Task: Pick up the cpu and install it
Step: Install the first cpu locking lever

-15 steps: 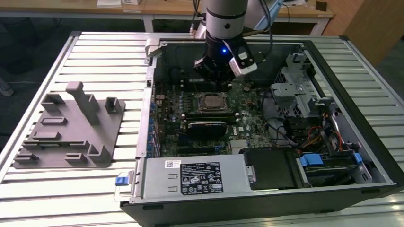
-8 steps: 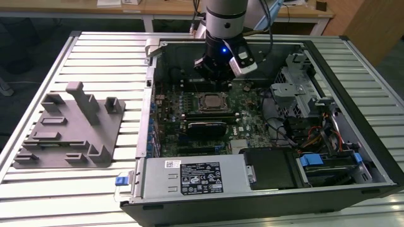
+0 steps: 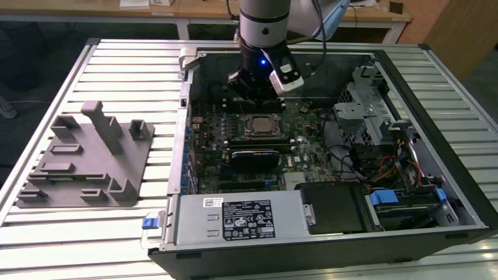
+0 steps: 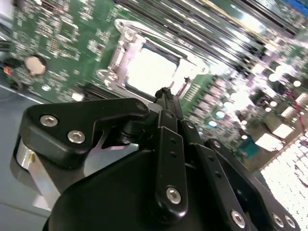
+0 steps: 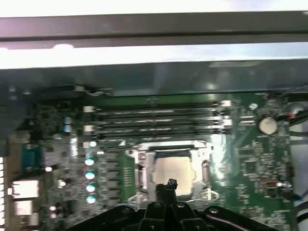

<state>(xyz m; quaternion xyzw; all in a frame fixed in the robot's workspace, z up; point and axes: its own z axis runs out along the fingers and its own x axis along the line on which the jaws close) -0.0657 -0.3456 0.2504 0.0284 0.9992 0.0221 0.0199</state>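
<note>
Claw (image 5: 166, 185) pressed together, pinching nothing. Cpu (image 5: 177, 169) lies in socket (image 5: 137, 166), directly ahead of claw tip. You can judge pick and placement done; socket clamping unconfirmed.

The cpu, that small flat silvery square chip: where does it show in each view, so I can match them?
Exterior view: the silvery-grey square cpu sits on the green motherboard inside the open case.
Second wrist view: glaring white, just beyond the black gripper.
First wrist view: between the gripper and the memory slots.
Shared landmark: the metal socket frame around it.
</note>
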